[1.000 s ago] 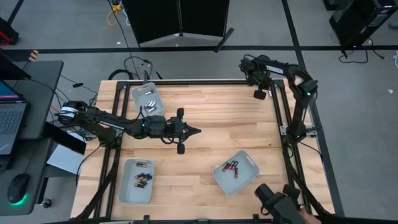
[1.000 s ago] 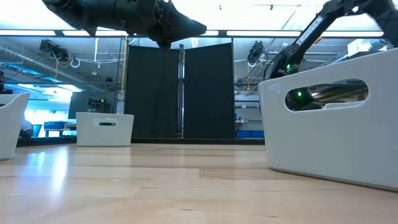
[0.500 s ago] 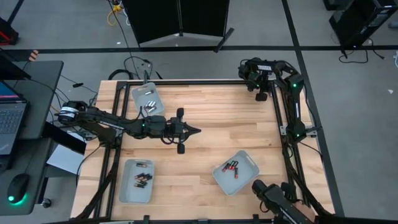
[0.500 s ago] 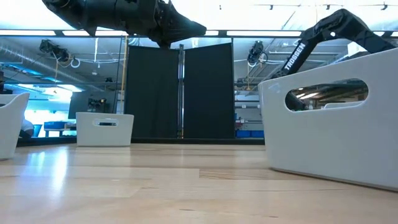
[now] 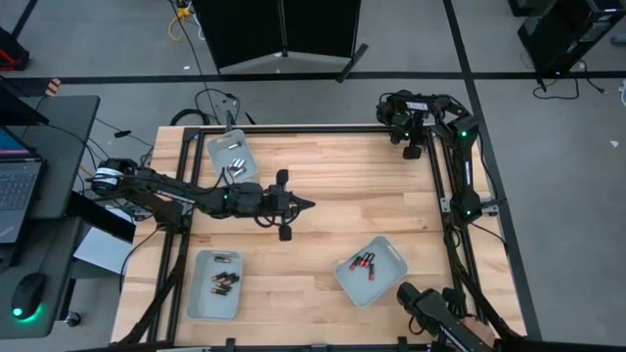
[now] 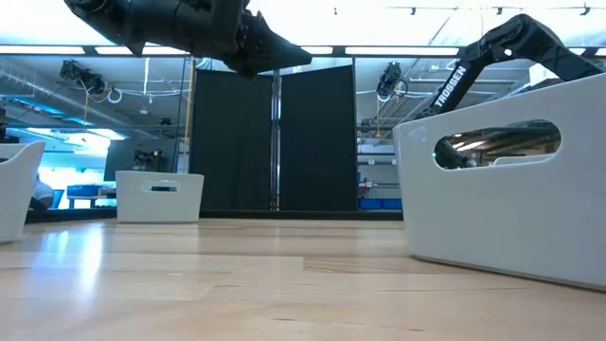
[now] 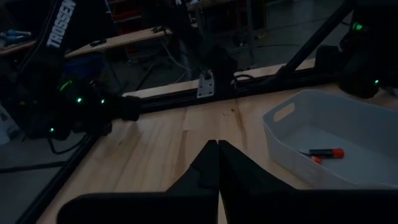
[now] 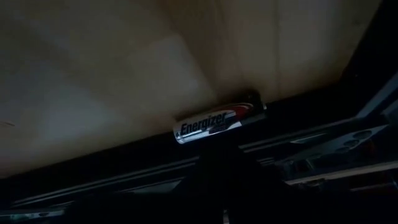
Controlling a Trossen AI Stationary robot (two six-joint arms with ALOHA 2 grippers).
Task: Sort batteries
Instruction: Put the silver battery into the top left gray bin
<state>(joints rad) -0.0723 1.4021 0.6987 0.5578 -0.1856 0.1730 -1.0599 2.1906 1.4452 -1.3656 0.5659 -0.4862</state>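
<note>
Now the batteries are spread over three trays. Red-ended cells (image 5: 367, 264) lie in the near right tray (image 5: 393, 252), dark ones (image 5: 223, 281) in the near left tray (image 5: 199, 298), and silvery ones (image 5: 233, 148) in the far left tray (image 5: 217, 166). One more silvery cell (image 8: 217, 121) shows only in the right wrist view, at the table's (image 5: 342, 166) edge against the dark rail (image 8: 124, 168). It sits just past the right gripper (image 5: 412, 145), whose fingers are together. Judging by that, the cell lies loose rather than pinched.

Over the last second the right arm has dipped slightly in the far right corner and come to rest there. The left gripper (image 5: 305, 204) hangs above the middle of the table, jaws pressed tight on nothing, and has eased back only slightly.

The right arm reaching down to the loose cell suggests the sorting is nearly finished. The cell by the rail looks like the one piece left outside a tray, and its place against the frame would make it awkward to pick.
</note>
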